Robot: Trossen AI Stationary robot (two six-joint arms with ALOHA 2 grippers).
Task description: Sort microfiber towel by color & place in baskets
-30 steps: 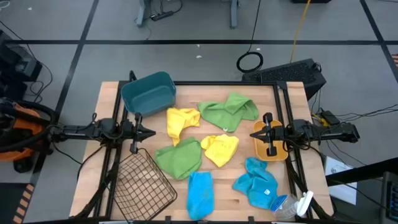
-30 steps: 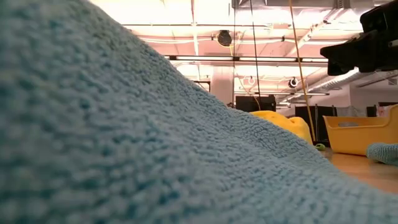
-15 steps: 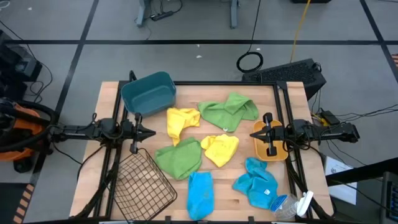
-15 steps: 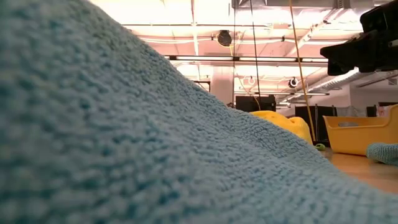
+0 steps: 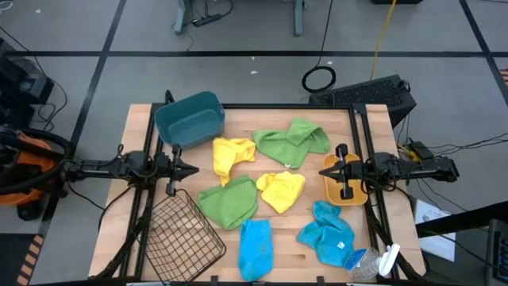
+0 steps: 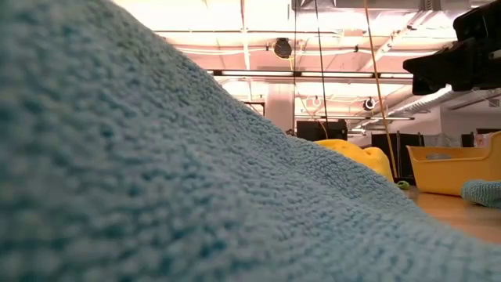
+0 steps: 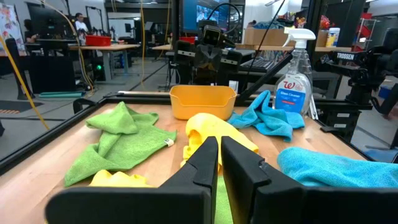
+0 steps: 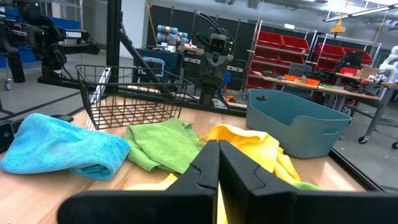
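Six towels lie on the table in the high view: yellow [image 5: 232, 156], green [image 5: 292, 141], a second yellow [image 5: 282, 191], a second green [image 5: 228, 202], blue [image 5: 255, 246] and a second blue [image 5: 327, 236]. The teal bin [image 5: 189, 119] stands at the far left, the wire basket [image 5: 181, 234] at the near left, and the orange tub [image 5: 346, 193] at the right. My left gripper [image 5: 190, 168] is shut and hovers between bin and wire basket, pointing right. My right gripper [image 5: 324, 171] is shut and hovers above the tub, pointing left.
A clear spray bottle [image 5: 373, 262] lies at the near right corner beside the second blue towel. In the low view a blue towel [image 6: 156, 180] fills most of the picture. Metal frame rails run along the table's left and right sides.
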